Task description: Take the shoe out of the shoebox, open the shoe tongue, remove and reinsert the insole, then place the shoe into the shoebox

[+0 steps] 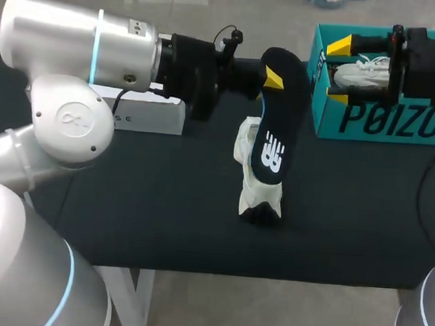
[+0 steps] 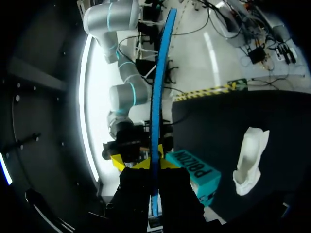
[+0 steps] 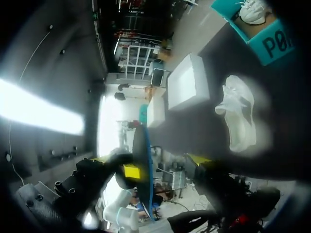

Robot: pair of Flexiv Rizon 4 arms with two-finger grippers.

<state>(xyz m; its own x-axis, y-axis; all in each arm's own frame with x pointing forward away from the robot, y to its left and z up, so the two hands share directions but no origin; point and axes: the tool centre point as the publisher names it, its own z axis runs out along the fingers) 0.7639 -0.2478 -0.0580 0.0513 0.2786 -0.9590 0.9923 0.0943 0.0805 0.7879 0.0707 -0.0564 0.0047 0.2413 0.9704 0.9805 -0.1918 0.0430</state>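
Observation:
My left gripper (image 1: pixel 272 77) is shut on the top end of a black insole (image 1: pixel 275 137), which hangs upright with its heel down. Just behind the insole, a white shoe (image 1: pixel 255 182) stands on the table. In the left wrist view the insole (image 2: pixel 156 97) shows edge-on, blue, pinched between the yellow tips of the left gripper (image 2: pixel 155 164). Over the teal shoebox (image 1: pixel 377 122) my right gripper (image 1: pixel 337 73) is open, a little to the right of the insole. From the right wrist, the insole (image 3: pixel 143 165) stands ahead between the spread fingers of the right gripper (image 3: pixel 164 165).
A second white shoe (image 1: pixel 362 72) lies inside the shoebox. A white box (image 1: pixel 150 113) sits at the back left under my left arm. The black table (image 1: pixel 162 211) has free room in front. My right arm (image 2: pixel 121 92) shows beyond the insole.

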